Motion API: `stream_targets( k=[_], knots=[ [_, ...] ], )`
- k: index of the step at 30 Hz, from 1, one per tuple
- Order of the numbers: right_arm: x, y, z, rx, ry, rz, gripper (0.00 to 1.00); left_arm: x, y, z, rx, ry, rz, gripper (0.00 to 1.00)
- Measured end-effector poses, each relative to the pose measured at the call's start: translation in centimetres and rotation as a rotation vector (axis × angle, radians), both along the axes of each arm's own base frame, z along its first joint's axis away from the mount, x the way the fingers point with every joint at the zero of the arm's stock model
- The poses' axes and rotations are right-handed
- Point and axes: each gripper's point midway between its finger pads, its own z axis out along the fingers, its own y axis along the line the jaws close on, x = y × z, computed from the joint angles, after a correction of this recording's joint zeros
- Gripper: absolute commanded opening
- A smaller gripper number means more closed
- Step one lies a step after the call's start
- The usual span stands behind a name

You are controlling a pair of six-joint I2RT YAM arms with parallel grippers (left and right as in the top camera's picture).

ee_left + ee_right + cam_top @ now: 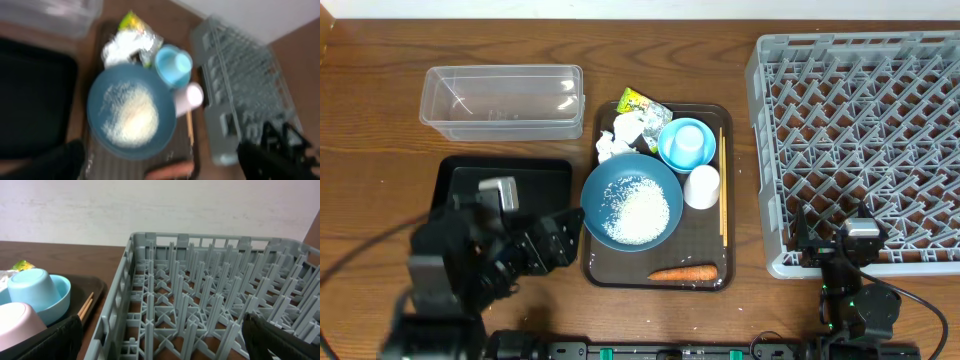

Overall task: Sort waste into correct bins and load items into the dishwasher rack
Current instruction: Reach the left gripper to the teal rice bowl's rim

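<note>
Dark brown rectangular serving tray (698, 240), mid-worktop (380, 120). On it:
- big dark-blue bowl (605, 180) holding white rice grains (640, 215)
- small light-blue bowl (667, 150)
- small white cup (701, 186)
- two thin wooden chopsticks (722, 190), along right edge
- small orange carrot (683, 271), at front
- crumpled white paper tissues (615, 145) and yellow-green printed wrapper (637, 102), at back

Left of tray: clear plastic rectangular tub (500, 130); shallow black rectangular tray (460, 175); left gripper (555, 240), spread, empty.

Right of tray: large grey plastic pegged rack (860, 130); right gripper (835, 240), spread, empty.

Upright dark-blue bowl (595, 195) holds white rice (638, 215); carrot (682, 271) lies near its robot-side rim, light-blue bowl (665, 150) just beside its far-right rim.
</note>
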Motion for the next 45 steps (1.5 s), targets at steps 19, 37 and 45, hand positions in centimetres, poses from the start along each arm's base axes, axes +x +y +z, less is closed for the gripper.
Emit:
stream_targets(
  k=[19, 37, 45],
  knots=[
    [0.0, 0.0, 0.0, 0.0, 0.0, 0.0, 0.99, -2.7, -6.3, -3.7, 0.151, 0.292, -0.338, 1.0],
    [0.0, 0.0, 0.0, 0.0, 0.0, 0.0, 0.99, 1.5, -14.0, -10.5, 0.393, 0.323, -0.35, 0.98],
    [0.0, 0.0, 0.0, 0.0, 0.0, 0.0, 0.99, 2.3, -14.6, -15.9, 0.492, 0.459, -0.356, 0.98]
  ],
)
